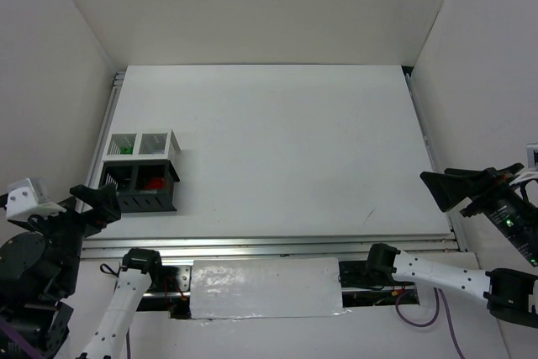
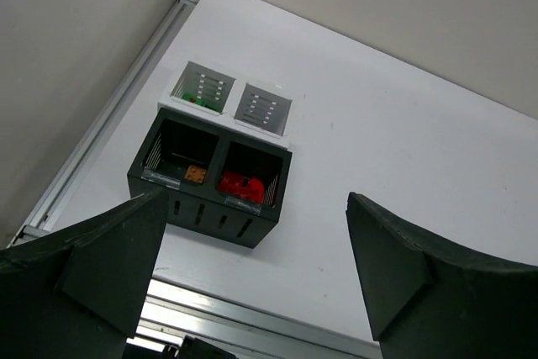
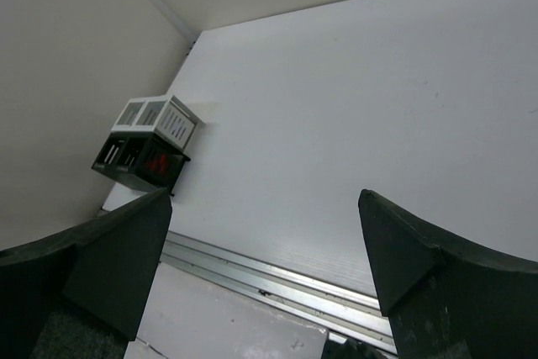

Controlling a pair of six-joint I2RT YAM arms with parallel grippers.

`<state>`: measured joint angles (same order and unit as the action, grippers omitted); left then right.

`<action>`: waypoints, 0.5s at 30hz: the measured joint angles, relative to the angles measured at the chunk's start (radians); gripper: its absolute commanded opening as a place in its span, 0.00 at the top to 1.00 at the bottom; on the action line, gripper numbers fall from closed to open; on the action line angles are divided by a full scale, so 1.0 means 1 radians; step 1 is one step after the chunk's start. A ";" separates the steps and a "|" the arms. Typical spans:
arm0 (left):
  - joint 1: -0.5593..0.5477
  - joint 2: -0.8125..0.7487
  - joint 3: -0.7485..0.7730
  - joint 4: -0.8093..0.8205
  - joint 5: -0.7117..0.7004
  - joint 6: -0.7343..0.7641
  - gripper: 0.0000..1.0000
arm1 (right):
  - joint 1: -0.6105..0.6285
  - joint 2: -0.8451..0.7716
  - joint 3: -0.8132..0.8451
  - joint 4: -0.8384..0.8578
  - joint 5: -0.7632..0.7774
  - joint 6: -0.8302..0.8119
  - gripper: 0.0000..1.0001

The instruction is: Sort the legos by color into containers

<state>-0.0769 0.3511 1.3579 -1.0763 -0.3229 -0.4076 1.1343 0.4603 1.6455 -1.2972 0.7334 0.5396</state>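
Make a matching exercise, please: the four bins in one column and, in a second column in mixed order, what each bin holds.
Bins, as the left wrist view shows them:
1. far left white bin
2. far right white bin
3. near left black bin
4. near right black bin

Contents:
A. red legos
B. no lego seen
C. green lego
D. orange lego

Pairs: 1-C, 2-B, 3-D, 4-A.
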 measured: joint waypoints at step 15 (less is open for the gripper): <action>-0.019 0.000 0.015 -0.027 -0.134 -0.041 0.00 | 0.000 -0.090 -0.050 -0.019 -0.012 0.022 0.00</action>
<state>-0.0956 0.3511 1.3727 -1.1034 -0.4564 -0.4488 1.1339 0.3706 1.5955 -1.3163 0.7216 0.5617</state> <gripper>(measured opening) 0.994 0.994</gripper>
